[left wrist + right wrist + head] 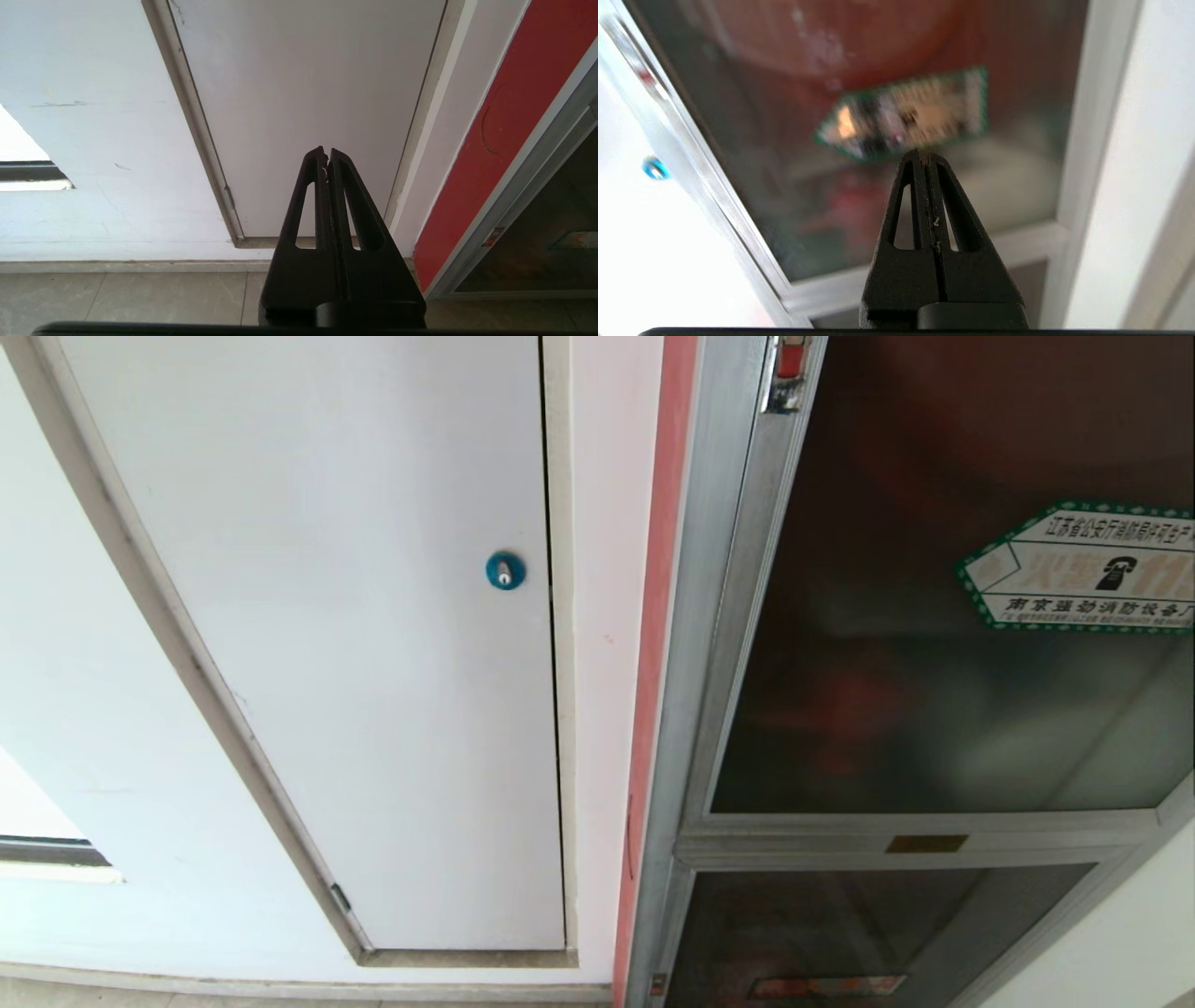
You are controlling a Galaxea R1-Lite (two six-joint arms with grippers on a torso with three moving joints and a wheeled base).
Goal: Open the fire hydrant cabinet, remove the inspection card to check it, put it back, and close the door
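Both end effectors are pressed together and hold nothing. Right end effector [927,158] is out of the head view; its wrist view shows it pointed at the door [934,644], tips in line with the lower edge of the hexagonal telephone sticker [906,116], contact with the glass can't be confirmed. Left end effector [327,154] faces the white door [303,93] low near the floor [117,298], apart from it, looks parked. Door sits closed in the fire hydrant cabinet [695,644] frame; red latch [789,359] is at the door's upper left corner, at the top edge of the head view. Inspection card not visible, only red blurs behind the frosted glass, presumably inside. Step in hand, my read: either the opening approach or the wrap-up after closing; the frames alone don't settle which. If opening, the next move calls for taking the right end effector up and across to the latch side, spreading the fingers or hooking the latch, then swinging the door out without scraping the frame. Smaller lower glass panel [859,924] is not the target.
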